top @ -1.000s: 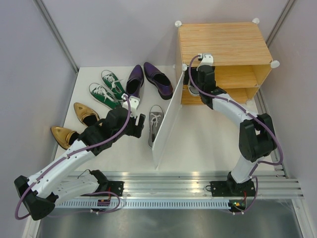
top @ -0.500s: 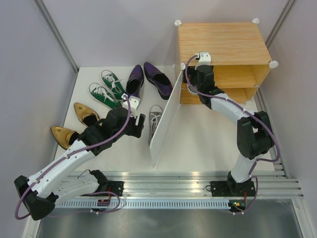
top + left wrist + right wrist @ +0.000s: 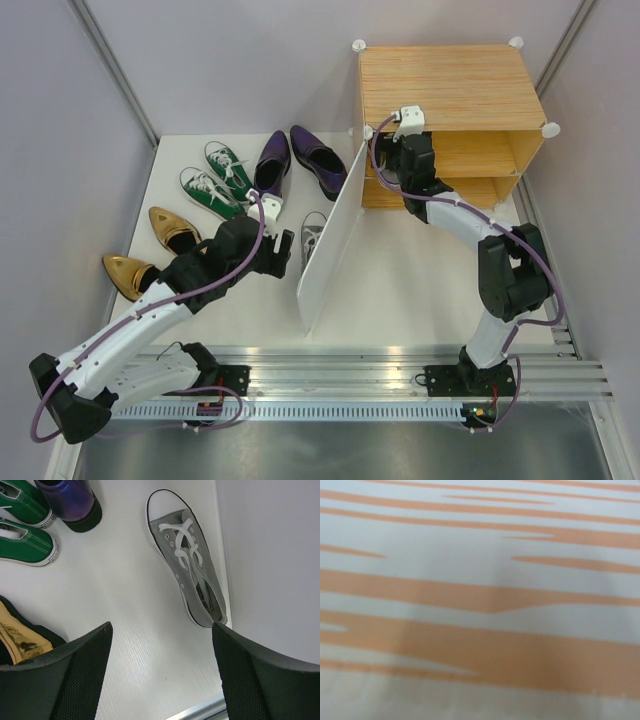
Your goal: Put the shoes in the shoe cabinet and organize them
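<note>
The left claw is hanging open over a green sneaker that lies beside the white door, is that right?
Not quite. Below the open left claw lies a grey sneaker, not a green one. It does lie beside the white door, as the left wrist view shows.

Left end effector points downward, jaws spread wide.

Shoes lie left of the cabinet, one sneaker just beside its door.
</note>
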Action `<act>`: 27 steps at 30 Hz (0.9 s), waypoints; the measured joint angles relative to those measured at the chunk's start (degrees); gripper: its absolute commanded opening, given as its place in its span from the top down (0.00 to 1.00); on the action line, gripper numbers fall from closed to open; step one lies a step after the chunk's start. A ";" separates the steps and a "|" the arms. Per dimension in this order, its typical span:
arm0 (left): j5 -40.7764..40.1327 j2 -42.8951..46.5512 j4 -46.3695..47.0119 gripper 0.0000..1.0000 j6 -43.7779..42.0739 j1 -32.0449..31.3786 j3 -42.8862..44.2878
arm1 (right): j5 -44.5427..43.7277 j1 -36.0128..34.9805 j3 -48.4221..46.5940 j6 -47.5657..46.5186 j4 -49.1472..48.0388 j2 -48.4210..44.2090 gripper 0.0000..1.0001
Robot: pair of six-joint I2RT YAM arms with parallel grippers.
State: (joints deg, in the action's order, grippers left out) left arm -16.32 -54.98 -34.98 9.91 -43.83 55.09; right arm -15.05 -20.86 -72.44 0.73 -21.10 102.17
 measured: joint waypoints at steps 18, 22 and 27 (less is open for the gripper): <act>0.00 -0.42 0.00 0.16 0.00 0.00 0.00 | 4.98 0.04 3.21 -5.44 -2.62 -1.84 0.02; -0.02 -0.48 0.00 0.16 0.02 0.00 -0.02 | 8.13 -0.07 3.26 -3.41 -0.07 -3.39 0.02; -0.02 -0.48 0.00 0.16 0.00 0.00 -0.02 | 10.19 -0.09 3.52 -1.86 1.51 -4.46 0.02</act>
State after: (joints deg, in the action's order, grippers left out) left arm -16.34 -55.46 -34.98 9.91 -43.83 55.07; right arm -4.86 -20.95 -68.93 -1.13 -19.59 97.71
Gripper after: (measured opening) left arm 0.834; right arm 0.982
